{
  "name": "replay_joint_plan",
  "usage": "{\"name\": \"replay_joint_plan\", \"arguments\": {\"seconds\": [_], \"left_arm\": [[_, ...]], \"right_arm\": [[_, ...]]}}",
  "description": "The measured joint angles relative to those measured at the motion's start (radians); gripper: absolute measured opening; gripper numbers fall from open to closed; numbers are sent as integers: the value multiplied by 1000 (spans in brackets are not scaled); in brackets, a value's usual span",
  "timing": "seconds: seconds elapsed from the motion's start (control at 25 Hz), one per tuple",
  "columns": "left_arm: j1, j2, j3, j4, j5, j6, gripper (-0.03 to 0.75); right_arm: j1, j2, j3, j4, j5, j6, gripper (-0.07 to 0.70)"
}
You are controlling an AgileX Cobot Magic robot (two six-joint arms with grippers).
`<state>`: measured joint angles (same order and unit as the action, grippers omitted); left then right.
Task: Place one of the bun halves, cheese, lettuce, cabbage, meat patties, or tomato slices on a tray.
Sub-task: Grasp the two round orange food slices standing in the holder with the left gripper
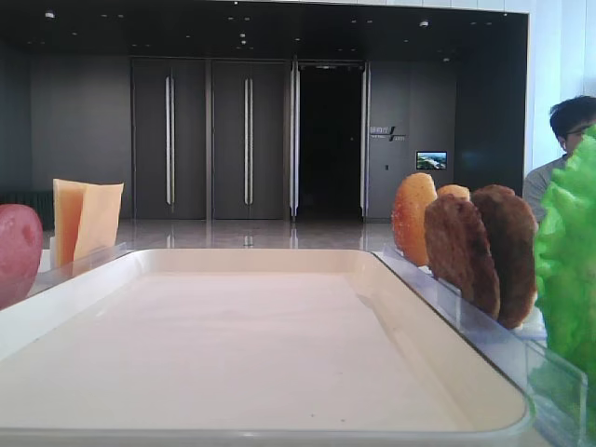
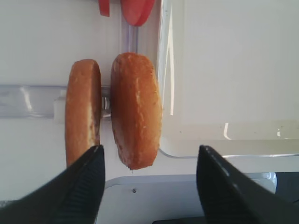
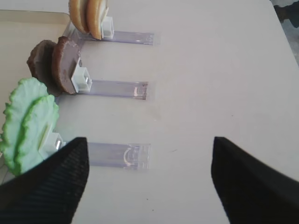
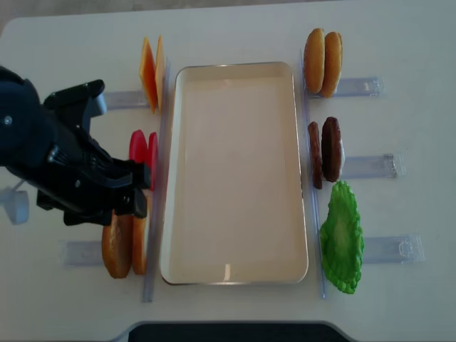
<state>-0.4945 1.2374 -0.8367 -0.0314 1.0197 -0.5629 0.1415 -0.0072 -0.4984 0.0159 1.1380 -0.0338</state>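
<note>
As my left gripper point(image 2: 147, 163) hangs spread and holding nothing, two golden bun halves point(image 2: 136, 109) stand on edge. Only the overhead view shows the tray point(image 4: 236, 271) whole.

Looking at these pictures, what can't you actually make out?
- Overhead view: the left arm covers its own pincer and the tops of the two golden-orange bun halves.
- Low front view: the red-pink tomato slice is cut by the left edge.
- Right wrist view: the frilly green lettuce is partly behind a fingertip.

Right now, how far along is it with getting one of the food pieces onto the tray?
Nothing is placed: the tray holds no food. The left claw is open above a bun half standing in its holder, not gripping. Gripping, lifting and setting it on the tray remain.
</note>
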Motion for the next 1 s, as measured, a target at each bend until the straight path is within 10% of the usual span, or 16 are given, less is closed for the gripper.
{"name": "replay_joint_plan", "arguments": {"seconds": [1.0], "left_arm": [[0,226,-1,-33,-85,50,471]], "right_arm": [[0,0,0,0,0,0,545]]}}
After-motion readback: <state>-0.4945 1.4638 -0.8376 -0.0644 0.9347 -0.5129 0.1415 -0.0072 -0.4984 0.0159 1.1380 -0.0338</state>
